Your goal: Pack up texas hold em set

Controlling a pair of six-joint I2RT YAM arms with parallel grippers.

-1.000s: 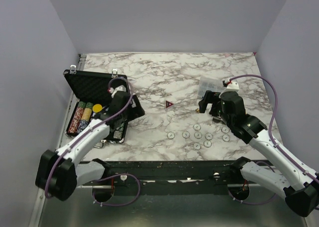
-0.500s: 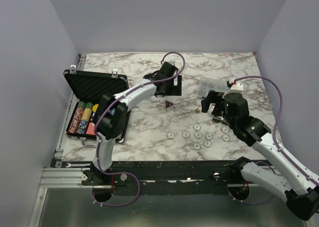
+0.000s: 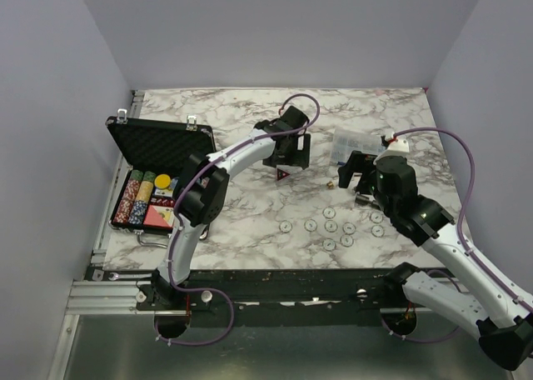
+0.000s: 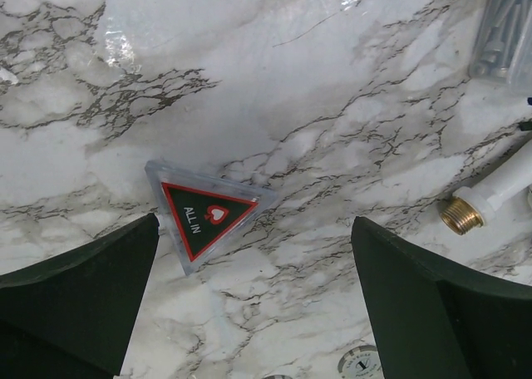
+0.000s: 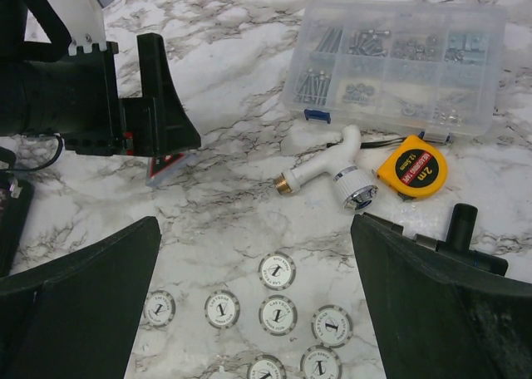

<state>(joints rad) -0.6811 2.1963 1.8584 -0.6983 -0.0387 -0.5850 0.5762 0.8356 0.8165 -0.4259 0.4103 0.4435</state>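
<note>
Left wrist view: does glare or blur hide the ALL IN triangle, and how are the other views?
Left wrist: small glare patches on the marble table near the top edge, none on the ALL IN triangle, whose print reads sharp. Right wrist: sharp, the tape measure label is legible. Top external: even light, but the white chips are too small to read.

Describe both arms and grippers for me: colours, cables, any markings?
The left arm and right arm have white links, black joints and a looping purple cable. The left gripper and right gripper are black, with two broad, wedge-shaped dark fingers. No readable markings.
</note>
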